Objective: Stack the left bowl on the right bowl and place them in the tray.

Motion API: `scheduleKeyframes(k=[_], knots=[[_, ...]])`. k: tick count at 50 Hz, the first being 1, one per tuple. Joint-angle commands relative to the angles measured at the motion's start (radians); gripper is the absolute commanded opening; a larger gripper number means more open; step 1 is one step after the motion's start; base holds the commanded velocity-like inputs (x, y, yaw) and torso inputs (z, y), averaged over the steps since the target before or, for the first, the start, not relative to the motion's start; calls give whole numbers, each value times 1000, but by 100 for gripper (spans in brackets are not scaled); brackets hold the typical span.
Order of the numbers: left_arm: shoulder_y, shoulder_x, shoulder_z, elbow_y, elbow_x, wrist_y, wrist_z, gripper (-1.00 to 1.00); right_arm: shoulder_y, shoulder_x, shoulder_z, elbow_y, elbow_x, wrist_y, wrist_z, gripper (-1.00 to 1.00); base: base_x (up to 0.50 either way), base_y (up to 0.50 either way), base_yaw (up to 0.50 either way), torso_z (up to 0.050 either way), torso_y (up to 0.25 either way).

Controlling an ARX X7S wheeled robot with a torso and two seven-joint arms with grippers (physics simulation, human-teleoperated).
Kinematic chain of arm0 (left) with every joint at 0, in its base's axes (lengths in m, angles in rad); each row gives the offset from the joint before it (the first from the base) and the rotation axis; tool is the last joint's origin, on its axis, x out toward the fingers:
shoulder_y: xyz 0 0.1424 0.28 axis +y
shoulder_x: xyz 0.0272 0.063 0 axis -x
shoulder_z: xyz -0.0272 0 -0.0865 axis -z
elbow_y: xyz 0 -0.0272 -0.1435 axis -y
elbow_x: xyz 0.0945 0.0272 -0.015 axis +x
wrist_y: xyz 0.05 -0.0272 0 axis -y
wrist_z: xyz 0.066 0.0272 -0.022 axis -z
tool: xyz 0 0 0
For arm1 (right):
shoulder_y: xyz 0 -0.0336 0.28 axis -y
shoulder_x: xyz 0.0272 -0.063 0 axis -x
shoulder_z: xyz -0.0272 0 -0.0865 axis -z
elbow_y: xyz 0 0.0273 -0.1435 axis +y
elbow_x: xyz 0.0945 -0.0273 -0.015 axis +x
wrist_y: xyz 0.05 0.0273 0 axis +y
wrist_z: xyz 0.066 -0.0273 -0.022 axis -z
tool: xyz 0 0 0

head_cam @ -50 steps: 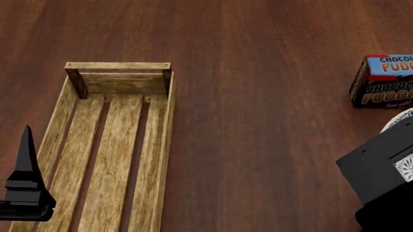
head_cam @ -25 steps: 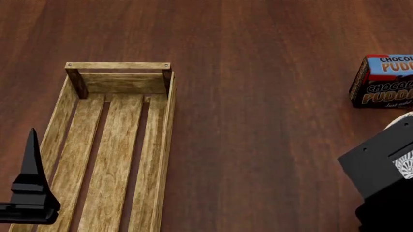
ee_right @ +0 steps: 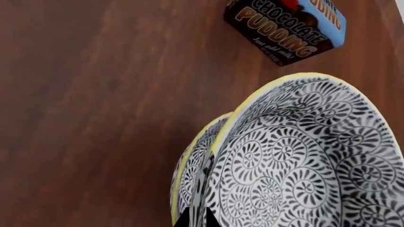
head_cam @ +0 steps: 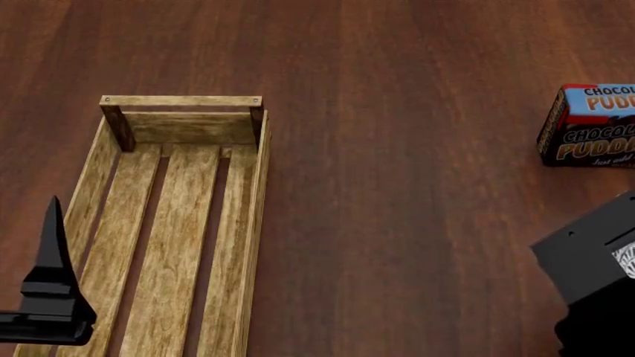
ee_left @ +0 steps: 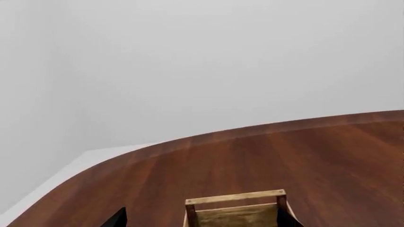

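Tray (head_cam: 174, 223) on dark wood surface (head_cam: 397, 223), left side of head view, long axis running away from robot. Slats bare, nothing inside. Far end rail and corner posts also seen in left wrist view (ee_left: 235, 208).

Left claw (head_cam: 44, 286): one black pointed finger visible over tray's near-left side. Only finger tips at frame edge in wrist view, well apart; appears open, holding nothing.

Right claw (ee_right: 197, 218): fingertips barely in frame at bowl rims, clamped on them as far as visible. Arm body is black block at lower right of head view.

Two bowls nested, black-and-white swirl pattern, yellow rims. Upper bowl (ee_right: 303, 161) fills right wrist view; lower bowl (ee_right: 189, 184) shows as edge behind it. Stack tilted, above surface, well apart from tray, on right side.

Pudding box (head_cam: 587, 125) at right edge, near bowls.
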Motion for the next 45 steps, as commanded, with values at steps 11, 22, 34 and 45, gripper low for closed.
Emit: scheduleKeyframes(k=[11,22,34,45], knots=[[-44,2,32,-12,-6,-25,-8,100,-12,-21,-33,100,-109,-47,-72,-100,0,0,0,0,0],[-41,1,51,-25,1,-15,-15,100,-23,-50,-58,163,-153,-73,-116,-100,0,0,0,0,1],[-33,-4,60,-30,4,-5,-21,100,-55,-48,-58,193,-155,-107,-120,-100,0,0,0,0,0],[-33,-6,66,-25,3,-5,-27,100,-47,-50,-63,219,-166,-106,-140,-100,0,0,0,0,1]])
